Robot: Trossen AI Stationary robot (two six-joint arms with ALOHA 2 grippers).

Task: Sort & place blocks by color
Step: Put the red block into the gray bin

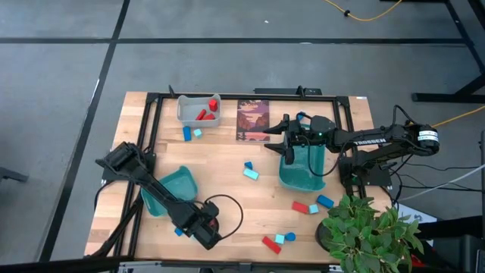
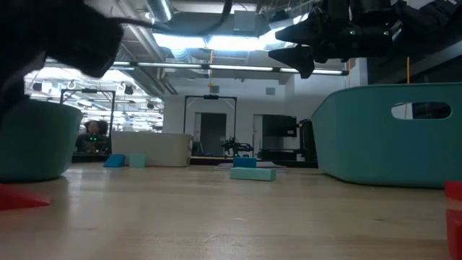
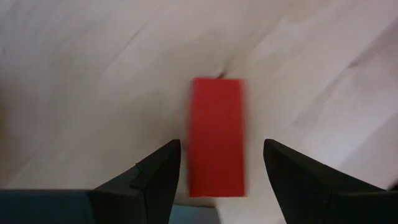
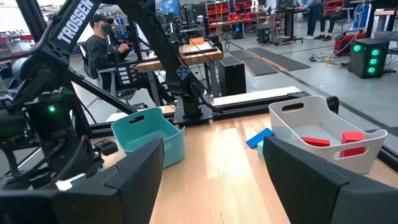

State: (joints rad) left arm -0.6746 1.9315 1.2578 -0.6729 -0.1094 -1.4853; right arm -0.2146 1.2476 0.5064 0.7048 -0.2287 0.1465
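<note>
1. L gripper [image 3: 214, 163]: fingers apart, straddling a red block [image 3: 216, 137] on the table near the front edge; not clamped yet.
2. R gripper [image 1: 289, 145]: fingers apart, holding nothing, hovering over the teal bin [image 1: 305, 178] right of centre.
3. Grey bin [image 1: 188, 115]: you've got approx. 3 reds in it, count unsure.
4. Left teal bin [image 1: 182, 182]: contents can't be made out.
5. Loose blocks [image 1: 251, 170]: reds, blues, cyans scattered mid-table and front right. Most sorting is left for you.
</note>
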